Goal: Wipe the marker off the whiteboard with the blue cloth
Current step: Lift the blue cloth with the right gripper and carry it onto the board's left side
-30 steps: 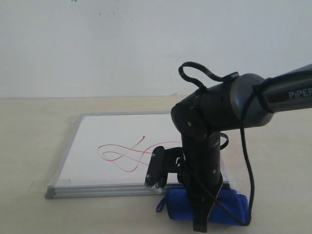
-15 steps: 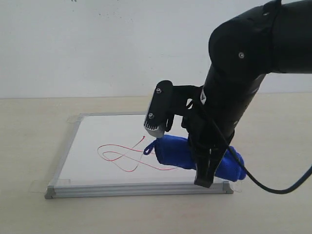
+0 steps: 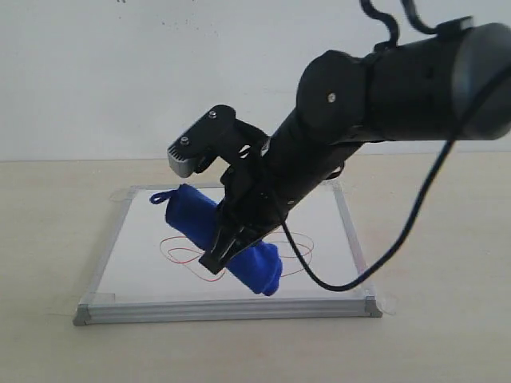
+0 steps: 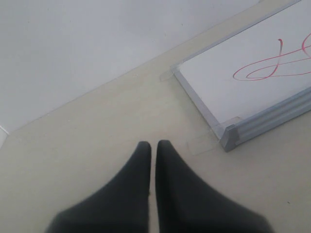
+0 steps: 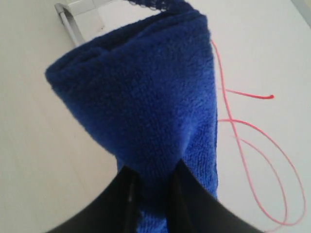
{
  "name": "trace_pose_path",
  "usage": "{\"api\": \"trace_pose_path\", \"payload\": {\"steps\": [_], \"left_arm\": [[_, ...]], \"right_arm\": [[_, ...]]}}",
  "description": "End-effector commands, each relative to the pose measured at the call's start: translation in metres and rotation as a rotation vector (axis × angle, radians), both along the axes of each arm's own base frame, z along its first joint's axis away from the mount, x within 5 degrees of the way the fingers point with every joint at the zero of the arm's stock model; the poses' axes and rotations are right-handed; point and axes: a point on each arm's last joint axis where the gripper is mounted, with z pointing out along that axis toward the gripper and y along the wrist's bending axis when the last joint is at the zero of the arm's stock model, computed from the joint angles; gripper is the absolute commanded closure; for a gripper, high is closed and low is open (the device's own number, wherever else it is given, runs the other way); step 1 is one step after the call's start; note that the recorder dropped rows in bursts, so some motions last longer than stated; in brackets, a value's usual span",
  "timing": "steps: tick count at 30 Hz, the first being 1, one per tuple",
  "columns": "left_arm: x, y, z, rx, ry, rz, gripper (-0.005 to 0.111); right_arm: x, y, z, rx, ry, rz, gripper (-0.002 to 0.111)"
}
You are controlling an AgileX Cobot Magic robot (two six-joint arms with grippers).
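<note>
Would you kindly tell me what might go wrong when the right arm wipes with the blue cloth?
The right jaws pinch the rolled blue cloth at its middle, so it may twist or slip when pressed. One jaw appears to reach past the roll and might scrape the whiteboard. Loops of the marker lie on either side of the roll, so one pass may miss some.

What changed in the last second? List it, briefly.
The right gripper, shut on the blue cloth, lifted it off the table in front of the whiteboard's near right corner and carried it left, over the marker scribble. The whiteboard did not move; the red line looks unwiped where visible.
</note>
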Motion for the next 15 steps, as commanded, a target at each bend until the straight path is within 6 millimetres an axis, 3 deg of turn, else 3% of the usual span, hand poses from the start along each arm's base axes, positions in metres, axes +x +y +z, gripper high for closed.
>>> {"api": "trace_pose_path", "payload": {"steps": [1,9,15], "left_arm": [[0.000,0.000,-0.001,0.003,-0.002,-0.004,0.103],[0.000,0.000,-0.001,0.003,-0.002,-0.004,0.103],[0.000,0.000,-0.001,0.003,-0.002,-0.004,0.103]], "right_arm": [[0.014,0.028,-0.010,0.004,0.067,0.037,0.108],[0.062,0.073,-0.018,0.209,0.284,-0.316,0.108],[0.086,0.097,-0.031,0.267,0.349,-0.406,0.108]]}}
